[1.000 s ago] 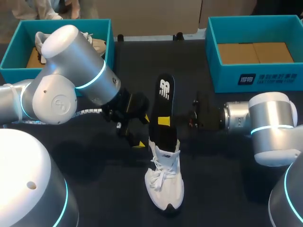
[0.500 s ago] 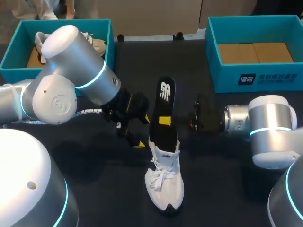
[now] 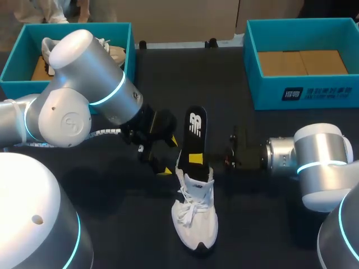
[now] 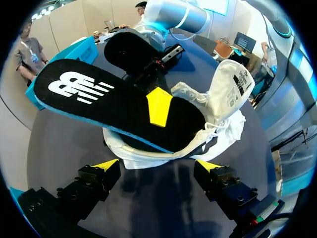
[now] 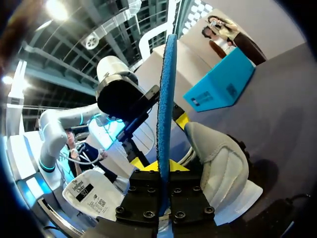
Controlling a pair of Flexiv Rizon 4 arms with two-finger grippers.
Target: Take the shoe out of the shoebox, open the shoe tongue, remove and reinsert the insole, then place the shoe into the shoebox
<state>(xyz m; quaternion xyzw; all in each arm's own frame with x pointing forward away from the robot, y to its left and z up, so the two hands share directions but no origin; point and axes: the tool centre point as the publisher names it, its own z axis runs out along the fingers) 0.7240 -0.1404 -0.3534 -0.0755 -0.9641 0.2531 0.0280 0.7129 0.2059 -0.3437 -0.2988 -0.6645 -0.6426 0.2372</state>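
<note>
From where I stand, the white lace-up sneaker [image 3: 195, 218] sits on the dark desk [image 3: 112, 224] at about 6 o'clock, outside both boxes, with its toe pointing to 6 and its opening toward 12. A black foam insole with a white logo and a blue edge [image 3: 194, 126] has its lower end tucked into the shoe's mouth. The rest slants up and out toward 12 o'clock. The right gripper [image 3: 197, 159] comes in from 3 o'clock and is clamped on the insole just above the shoe's collar. In its wrist view the insole [image 5: 166, 99] runs edge-on between the closed fingers of that gripper [image 5: 163, 191], with the sneaker [image 5: 218, 163] just beside it. The left gripper [image 3: 169, 156] hangs at the shoe's 10 o'clock with its fingers spread wide and nothing in them. In its own view the gripper [image 4: 157, 166] faces the side of the sneaker [image 4: 163, 153], whose tongue [image 4: 232, 82] is lifted clear of the opening, and the insole [image 4: 114, 104] slopes across above it. A teal cardboard shoebox [image 3: 73, 27] at 10 o'clock holds another pale shoe [image 3: 115, 54]. A second teal shoebox [image 3: 314, 92] is at 2 o'clock.
</note>
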